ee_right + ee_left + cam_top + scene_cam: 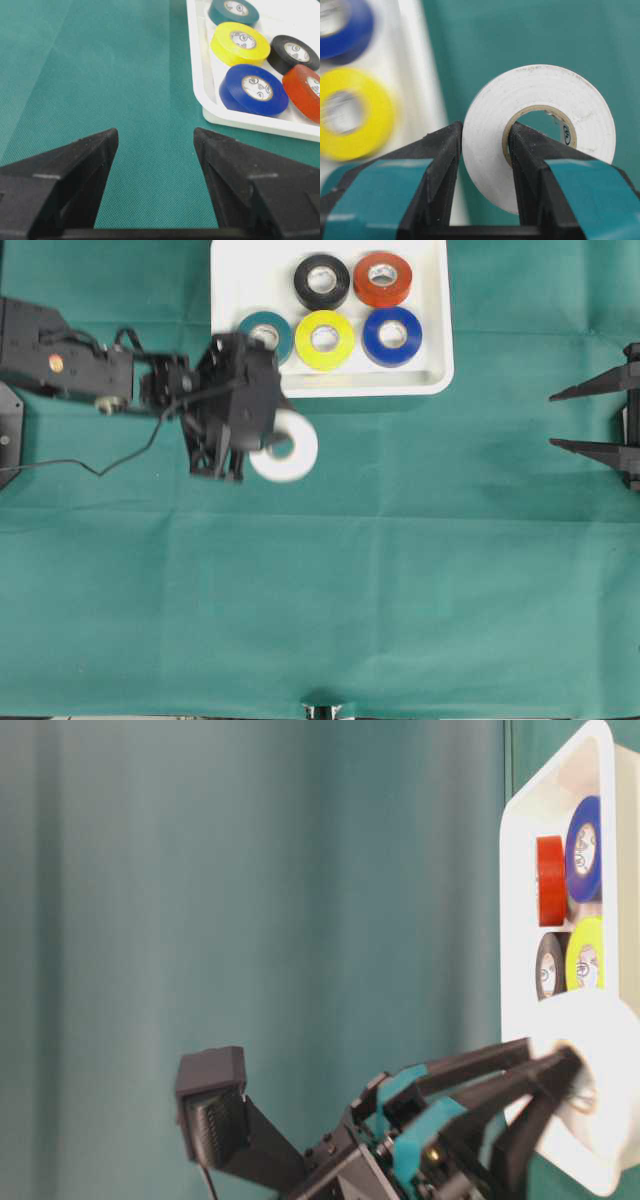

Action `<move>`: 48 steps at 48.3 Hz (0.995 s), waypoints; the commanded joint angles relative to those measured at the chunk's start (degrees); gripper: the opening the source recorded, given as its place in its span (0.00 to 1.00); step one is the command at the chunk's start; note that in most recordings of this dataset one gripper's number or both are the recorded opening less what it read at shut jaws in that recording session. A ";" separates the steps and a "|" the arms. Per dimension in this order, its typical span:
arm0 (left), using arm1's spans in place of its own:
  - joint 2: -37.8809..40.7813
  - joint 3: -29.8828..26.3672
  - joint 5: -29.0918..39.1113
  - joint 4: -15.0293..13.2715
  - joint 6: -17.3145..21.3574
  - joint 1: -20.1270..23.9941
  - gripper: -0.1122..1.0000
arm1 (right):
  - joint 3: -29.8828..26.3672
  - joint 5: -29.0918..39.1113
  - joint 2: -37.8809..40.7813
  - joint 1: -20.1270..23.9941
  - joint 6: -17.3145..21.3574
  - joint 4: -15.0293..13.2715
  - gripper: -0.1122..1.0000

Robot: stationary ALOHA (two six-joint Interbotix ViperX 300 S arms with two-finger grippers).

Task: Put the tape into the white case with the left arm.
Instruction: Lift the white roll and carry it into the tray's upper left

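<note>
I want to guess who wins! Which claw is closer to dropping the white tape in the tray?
The left claw. It already pinches the white tape right beside the white case. The right claw sits open, empty and far off.

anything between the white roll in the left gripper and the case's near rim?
Nothing: in the overhead view only bare green cloth separates the white tape roll from the white case.

We see the left claw [555, 1085] low at the right, its teal-banded black fingers [470, 1070] clamped on a blurred white tape roll [605, 1060] before the white case [520, 870], which holds red [550, 880], blue [583, 848], black [550, 965] and yellow [586, 953] rolls.
</note>
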 commanded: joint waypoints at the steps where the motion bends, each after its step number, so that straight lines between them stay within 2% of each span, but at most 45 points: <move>1: -1.67 -0.62 -0.26 0.09 1.23 3.08 0.35 | -0.62 -0.35 0.35 0.00 0.09 0.00 0.99; 15: -1.14 -0.97 -1.14 0.09 8.35 13.10 0.35 | -0.62 -0.35 0.35 0.00 0.09 0.00 0.99; 24: 0.70 -0.97 -3.96 0.09 10.81 18.28 0.35 | -0.62 -0.44 0.44 -0.09 0.09 0.00 0.99; 34: 3.08 -0.97 -6.50 0.09 10.99 20.83 0.35 | -0.62 -0.44 0.35 -0.09 0.09 0.00 0.99; 48: 3.16 -0.88 -6.42 0.09 10.55 21.09 0.35 | -0.62 -0.35 0.44 -0.09 0.09 0.00 0.99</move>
